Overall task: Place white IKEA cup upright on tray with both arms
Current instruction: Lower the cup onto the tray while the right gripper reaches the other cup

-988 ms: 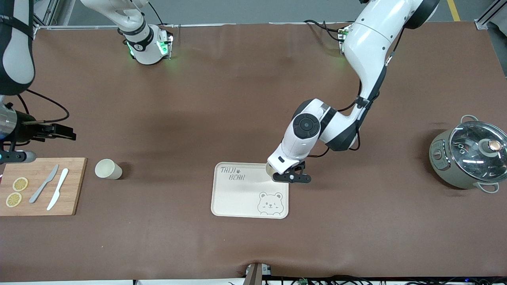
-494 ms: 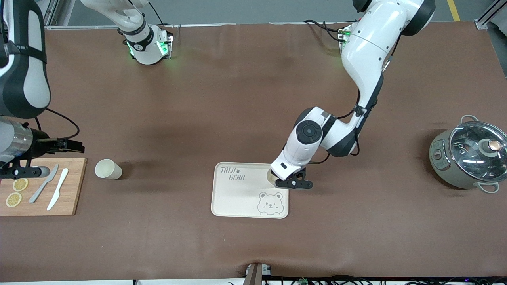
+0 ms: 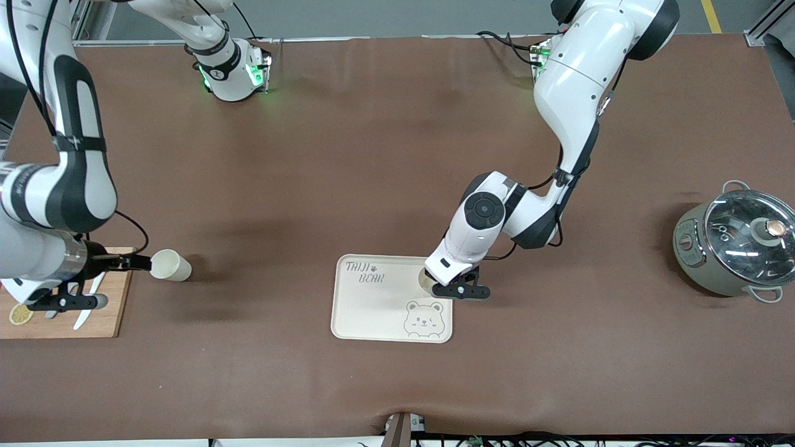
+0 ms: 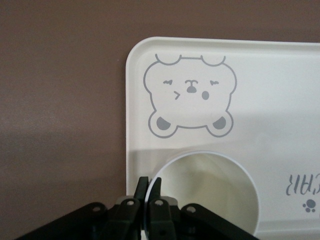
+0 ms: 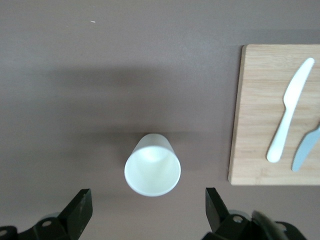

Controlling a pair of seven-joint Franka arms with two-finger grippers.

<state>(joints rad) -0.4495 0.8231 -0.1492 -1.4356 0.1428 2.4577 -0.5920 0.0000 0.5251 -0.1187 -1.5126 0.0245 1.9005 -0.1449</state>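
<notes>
**A:** Where's the cup?

**B:** One white cup (image 4: 207,192) stands on the tray (image 4: 280,90), its rim pinched by my left gripper (image 4: 149,192). My right gripper (image 5: 147,207), fingers apart, hangs over another white cup (image 5: 152,170).

**A:** Worries?

**B:** Letting go crooked could tip it.

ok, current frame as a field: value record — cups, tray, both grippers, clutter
left gripper: shut on rim of cup on tray, upright, over the tray's edge toward the left arm's end
tray: cream, bear face, flat on table
second cup: upright on bare table beside cutting board, not gripped
right gripper: open, over the second cup
cutting board items: white knife, grey knife, two lemon slices
pot: lidded, left arm's end
</notes>
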